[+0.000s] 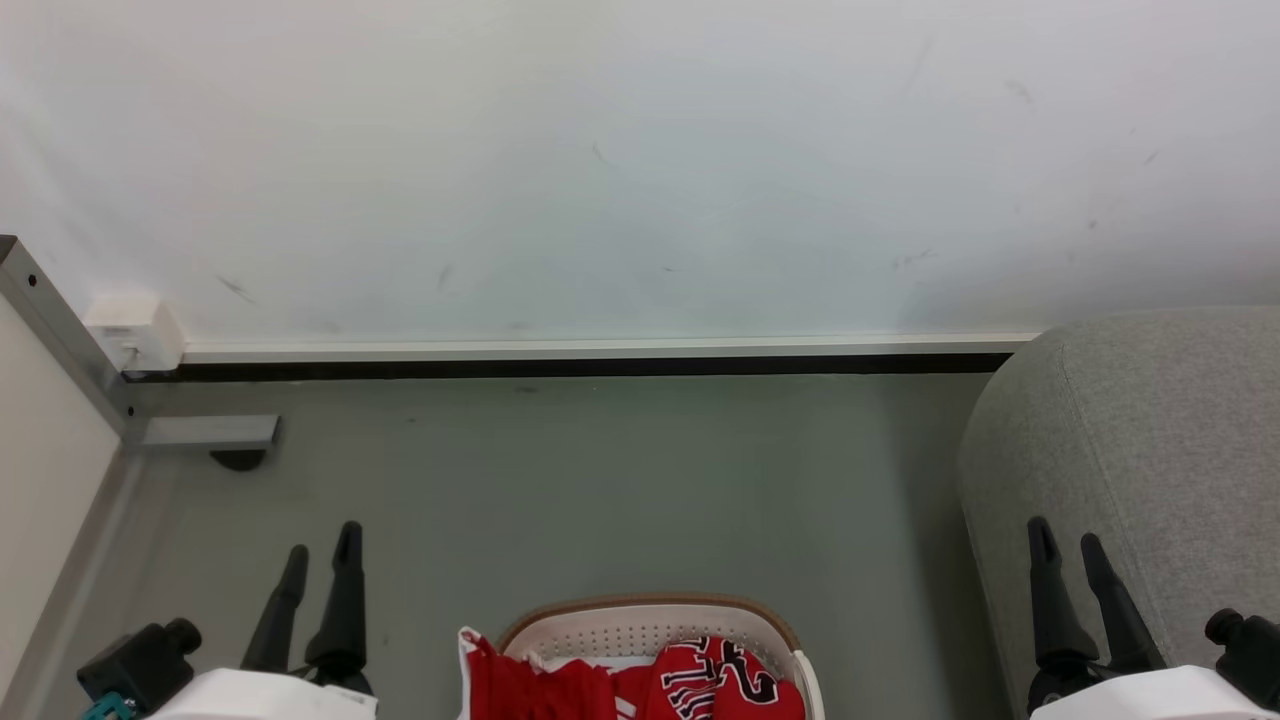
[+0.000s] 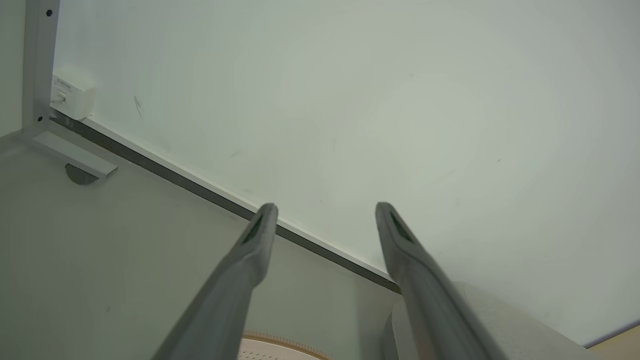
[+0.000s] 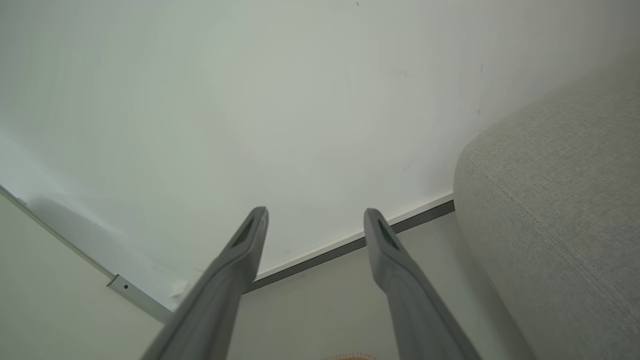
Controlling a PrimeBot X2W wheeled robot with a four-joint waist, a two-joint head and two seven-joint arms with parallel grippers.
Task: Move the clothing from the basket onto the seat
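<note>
The red clothing (image 1: 690, 685) lies in the basket (image 1: 650, 606) at the near edge, perhaps with more hidden below, and the left gripper (image 1: 322, 545) and right gripper (image 1: 1065, 540) hang at either side, fingers apart and empty, probably ready to reach in, with the seat (image 1: 1150, 450) just to the right.

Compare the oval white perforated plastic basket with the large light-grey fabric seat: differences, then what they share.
The oval white perforated plastic basket has holed walls and a tan rim; the large light-grey fabric seat is woven upholstery. The basket holds red clothing; the seat's visible part bears none. The seat looks far bigger than the basket. Both are rounded and stand on the grey floor.
</note>
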